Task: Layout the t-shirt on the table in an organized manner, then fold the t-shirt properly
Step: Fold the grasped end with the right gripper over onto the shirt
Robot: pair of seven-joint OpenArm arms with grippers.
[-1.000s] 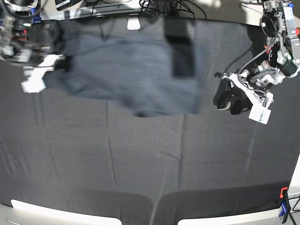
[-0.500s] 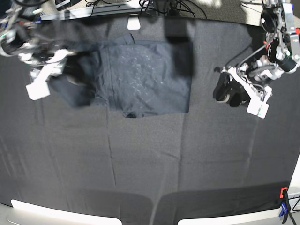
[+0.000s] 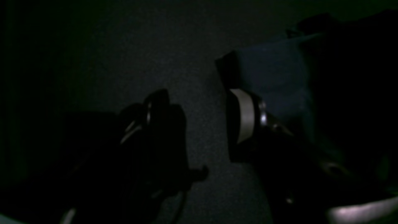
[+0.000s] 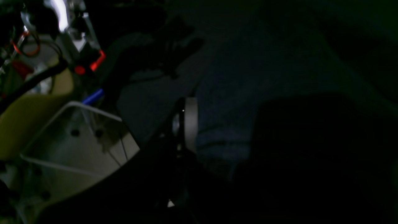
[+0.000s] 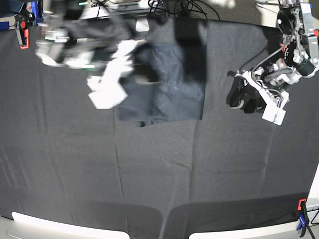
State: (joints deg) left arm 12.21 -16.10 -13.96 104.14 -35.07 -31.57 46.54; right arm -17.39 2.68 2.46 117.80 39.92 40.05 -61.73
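Grey thin cloth: t-shirt (image 5: 169, 84) lies at far middle of black counter (image 5: 149, 174), partly doubled over. Looks soft, light, floppy; likely slides and bunches easily. Best hold: pinch edge or corner, hem or shoulder, not middle. Right tool (image 5: 107, 87) blurred over shirt's left part, pinched together; cannot tell if cloth inside. Left tool (image 5: 244, 102) apart, empty, off to side, well clear of shirt.

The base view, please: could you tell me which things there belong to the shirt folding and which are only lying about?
Belonging to the job:
- t-shirt
- table
- right gripper, over the shirt
- left gripper, beside the shirt

Lying about:
- cables beyond the far edge
- orange-and-blue clamp
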